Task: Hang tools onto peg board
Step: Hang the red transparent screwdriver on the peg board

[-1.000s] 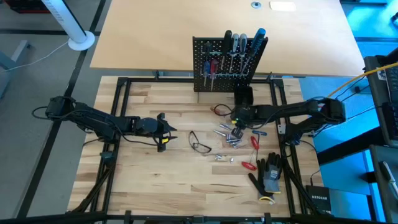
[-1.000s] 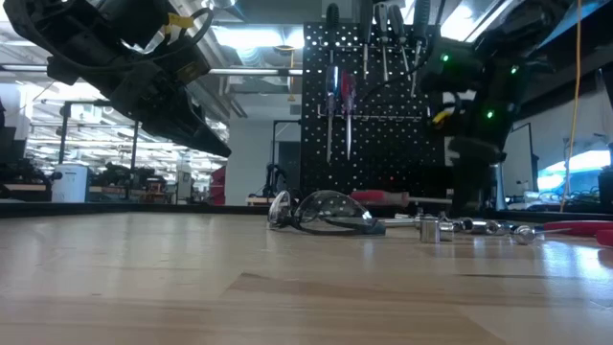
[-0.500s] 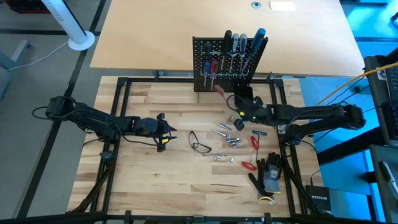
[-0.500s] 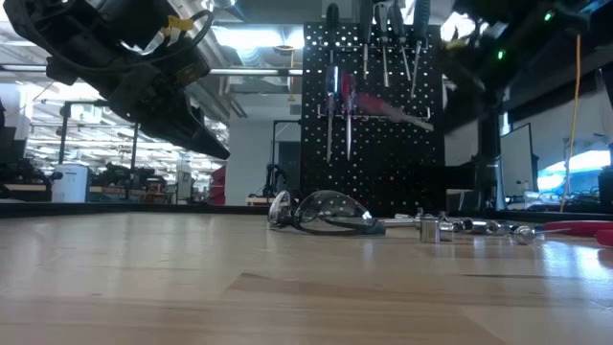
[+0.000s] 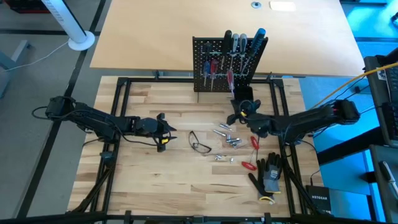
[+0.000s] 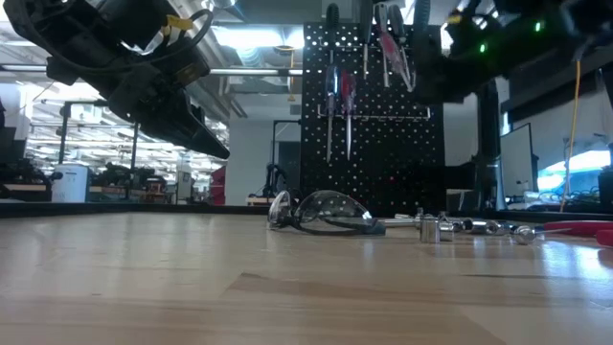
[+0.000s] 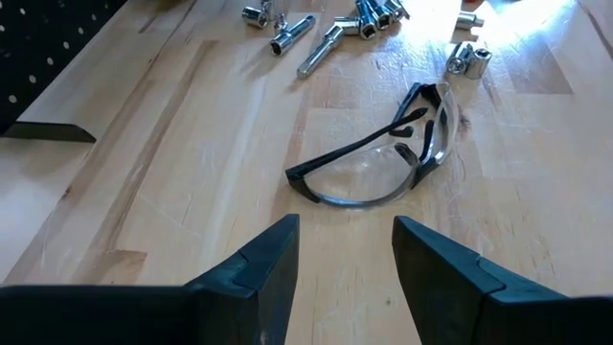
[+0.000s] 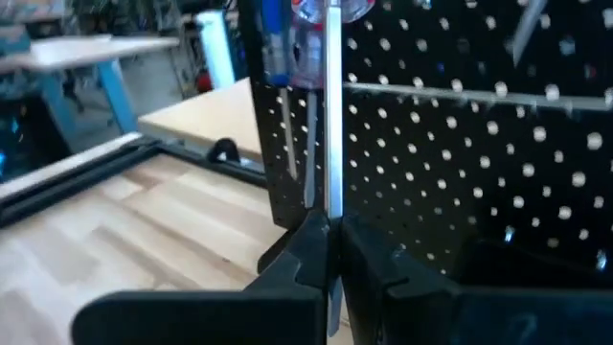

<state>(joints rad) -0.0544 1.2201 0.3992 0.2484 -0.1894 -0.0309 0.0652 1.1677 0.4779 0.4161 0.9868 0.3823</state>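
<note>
The black peg board (image 5: 227,65) stands upright at the table's far edge, with screwdrivers (image 5: 211,67) hanging on it. My right gripper (image 5: 238,112) is just in front of the board, shut on a red-handled screwdriver (image 5: 230,77), whose handle (image 6: 391,46) is up against the board's face. My left gripper (image 5: 163,132) hovers open over the table's left middle, and its fingers (image 7: 278,259) point at a pair of safety glasses (image 7: 383,163) without touching them. My right gripper pinches the screwdriver's thin metal shaft (image 8: 332,206) between its two fingers, which lie across it. The fingers come roughly level from the table's near right side toward the board. The screwdriver stands nearly upright, red handle (image 8: 330,8) on top, lifted clear of the table.
Safety glasses (image 5: 199,144) lie at the table's middle. Metal sockets and bits (image 5: 229,135) lie to their right, red-handled tools (image 5: 254,142) beyond, black gloves (image 5: 268,176) near the right front. A small black cup (image 5: 244,96) stands below the board.
My right gripper has risen from the pile of metal bits and gone toward the far edge and the peg board, tipping from pointing down to about level and rolling. The red-handled screwdriver has been lifted clear and swung from lying sideways to standing nearly upright at the board.
</note>
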